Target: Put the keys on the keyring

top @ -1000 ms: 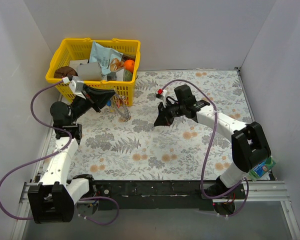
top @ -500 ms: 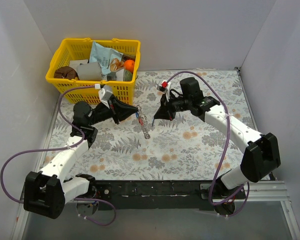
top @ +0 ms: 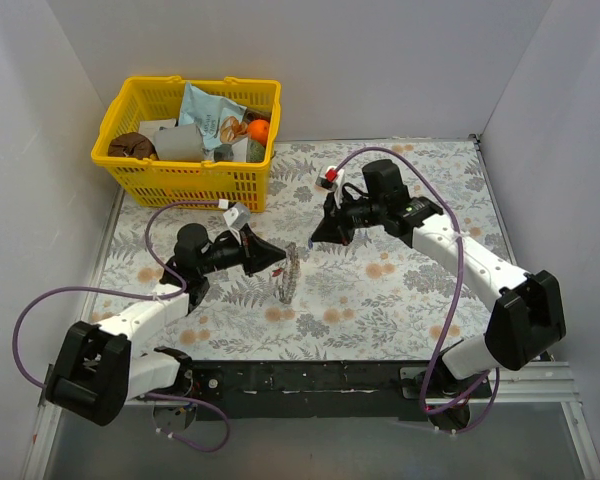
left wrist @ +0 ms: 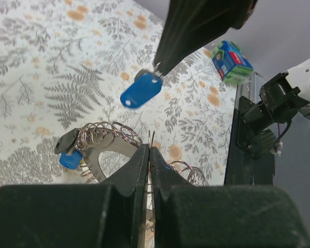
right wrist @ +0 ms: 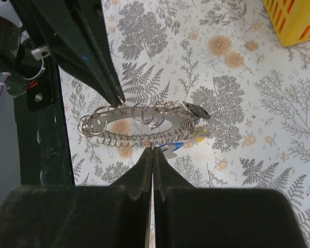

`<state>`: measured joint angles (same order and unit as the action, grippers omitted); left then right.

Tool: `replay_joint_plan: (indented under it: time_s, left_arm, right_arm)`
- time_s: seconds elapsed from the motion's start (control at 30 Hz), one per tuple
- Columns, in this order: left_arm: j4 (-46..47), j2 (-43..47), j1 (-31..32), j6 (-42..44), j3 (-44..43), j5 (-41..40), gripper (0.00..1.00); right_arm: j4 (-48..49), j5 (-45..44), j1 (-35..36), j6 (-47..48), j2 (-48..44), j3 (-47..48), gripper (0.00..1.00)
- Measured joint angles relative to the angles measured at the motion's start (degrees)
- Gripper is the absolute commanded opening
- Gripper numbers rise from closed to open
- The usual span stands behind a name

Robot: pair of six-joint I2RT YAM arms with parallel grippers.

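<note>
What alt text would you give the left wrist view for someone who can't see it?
The right claw dangles a blue key above the silver keyring, which the shut left claw pinches at the bottom of the frame. Another blue-capped key sits at the ring's left end, over a fern-patterned table.

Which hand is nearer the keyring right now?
Left. The left hand pinches the rim of the keyring; the right hand hangs apart from it, on its right, holding a blue key.

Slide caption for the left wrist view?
Left hand pinches the keyring; right hand holds a blue key close by.
</note>
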<state>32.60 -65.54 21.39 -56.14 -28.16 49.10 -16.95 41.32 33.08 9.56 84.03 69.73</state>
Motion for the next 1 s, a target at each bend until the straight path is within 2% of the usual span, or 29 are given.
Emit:
replay_joint_plan:
  time_s: [0.3,0.6,1.0]
  left_arm:
    - [1.51,-5.11,0.24,0.46,3.08,-0.37,0.0]
    - [7.13,-8.48,2.08,-0.48,4.52,-1.49,0.0]
    - [7.3,-8.83,4.46,1.77,4.61,-0.46,0.0]
  right_arm:
    - [0.39,0.87,0.0,0.96,-2.12,-7.56,0.01]
    - [0.46,2.29,0.0,1.16,-2.16,-7.82,0.01]
    - [0.74,3.5,0.0,1.4,-2.16,-8.76,0.01]
